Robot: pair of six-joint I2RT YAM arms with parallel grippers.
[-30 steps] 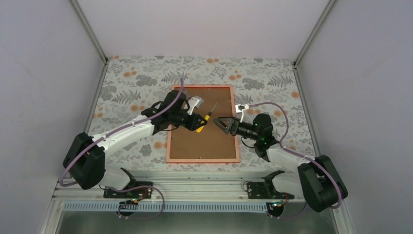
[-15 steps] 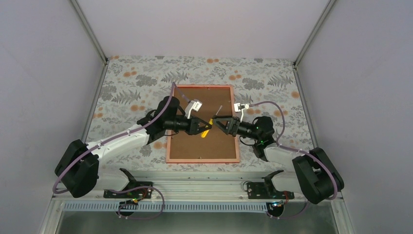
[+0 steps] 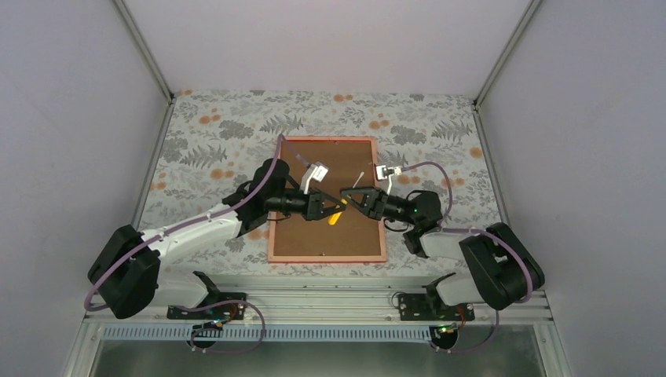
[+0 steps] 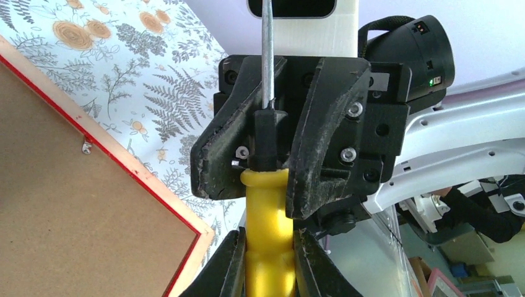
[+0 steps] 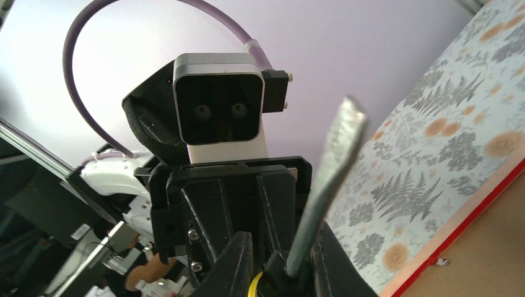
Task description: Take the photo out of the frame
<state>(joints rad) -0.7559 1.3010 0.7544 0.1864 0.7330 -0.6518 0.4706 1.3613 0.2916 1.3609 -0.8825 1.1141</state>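
At mid-picture on the floral counter (image 3: 220, 126), the thin red rectangular frame (image 3: 345, 239) lies face down, brown fibreboard backing on, photo unseen, so extraction seems unstarted; left end effector (image 3: 328, 209) clamps a yellow-handled screwdriver (image 4: 267, 204), right end effector (image 3: 351, 195) flanks its neck, grip unclear.

Robot lab test cell: plain white panel walls (image 3: 314, 39) at 9, 12 and 3 o'clock, aluminium corner posts (image 3: 145, 51), robot arms (image 3: 196, 224) bolted to rail (image 3: 314, 302) at 6, floral cloth (image 3: 236, 126) over the table.
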